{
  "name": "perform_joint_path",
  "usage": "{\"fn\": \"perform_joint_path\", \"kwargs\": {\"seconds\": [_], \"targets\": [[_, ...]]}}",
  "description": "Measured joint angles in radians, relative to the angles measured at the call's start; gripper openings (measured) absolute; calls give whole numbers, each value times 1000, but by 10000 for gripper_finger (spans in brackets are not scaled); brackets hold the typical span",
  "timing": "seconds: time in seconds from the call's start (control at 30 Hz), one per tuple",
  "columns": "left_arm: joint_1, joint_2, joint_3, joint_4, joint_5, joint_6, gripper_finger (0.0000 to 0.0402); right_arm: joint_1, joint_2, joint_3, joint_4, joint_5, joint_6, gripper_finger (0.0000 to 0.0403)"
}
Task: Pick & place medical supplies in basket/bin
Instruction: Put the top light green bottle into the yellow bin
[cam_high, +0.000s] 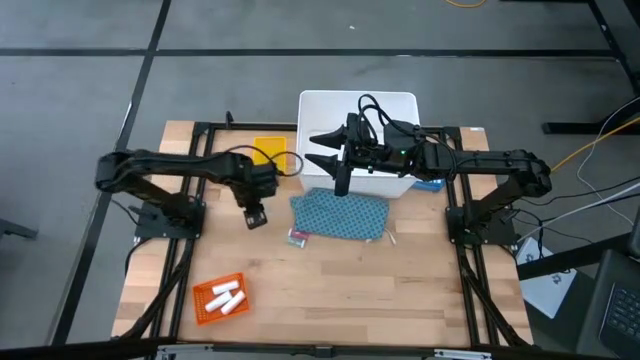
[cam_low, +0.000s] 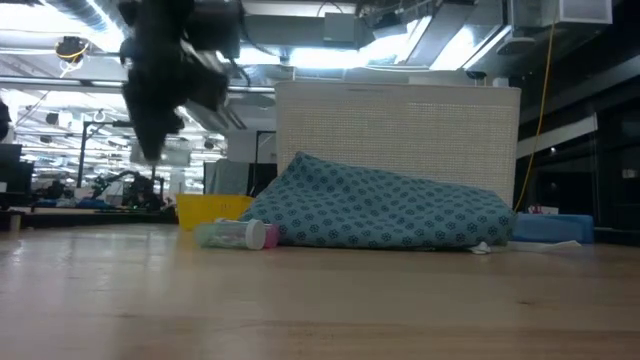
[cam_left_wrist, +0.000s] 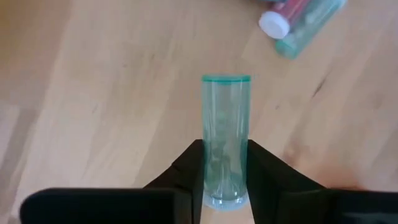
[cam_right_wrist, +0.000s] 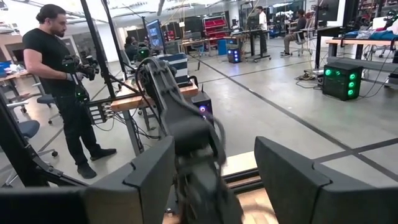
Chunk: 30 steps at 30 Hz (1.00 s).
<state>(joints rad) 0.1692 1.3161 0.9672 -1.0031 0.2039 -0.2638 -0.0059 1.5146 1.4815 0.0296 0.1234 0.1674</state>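
Observation:
My left gripper (cam_high: 253, 213) (cam_left_wrist: 225, 155) hangs above the table, left of the teal patterned pouch (cam_high: 340, 213) (cam_low: 380, 210), and is shut on a clear pale green tube (cam_left_wrist: 225, 124). The pouch lies flat in front of the white bin (cam_high: 358, 110) (cam_low: 400, 130). Two more small tubes, one pink-red and one pale green (cam_high: 297, 237) (cam_low: 235, 235) (cam_left_wrist: 298, 22), lie at the pouch's near left corner. Three white rolls (cam_high: 228, 297) lie in the orange tray (cam_high: 203, 305). My right gripper (cam_high: 318, 150) (cam_right_wrist: 214, 168) is open, level over the bin's near left part. My left gripper pinches the pale green tube between its two fingers (cam_left_wrist: 186, 168) at the uncapped end (cam_left_wrist: 224, 186). The fingers come from above, pointing down, and lie across the tube. The teal-capped end (cam_left_wrist: 226, 79) sticks out sideways, and the tube is lifted clear.
A yellow tray (cam_high: 270, 150) (cam_low: 212, 208) sits left of the bin at the far side. A blue box (cam_high: 430, 183) (cam_low: 560, 228) lies right of the pouch. Bare wood spreads along the near edge, right of the orange tray. A person (cam_right_wrist: 59, 81) stands in the room beyond.

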Motion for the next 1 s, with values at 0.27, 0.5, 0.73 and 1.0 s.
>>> {"fn": "perform_joint_path", "kwargs": {"seconds": [0.27,0.5,0.73,1.0], "targets": [[115,-205,0,-14,-140,-78,83,-15,0,0,0,0,-4,224],[341,-218,0,70,-181,65,85,-38,0,0,0,0,-3,224],[557,-75,0,250,-87,144,86,-39,0,0,0,23,4,224],[652,128,0,341,-44,124,100,-35,0,0,0,26,32,224]]}}
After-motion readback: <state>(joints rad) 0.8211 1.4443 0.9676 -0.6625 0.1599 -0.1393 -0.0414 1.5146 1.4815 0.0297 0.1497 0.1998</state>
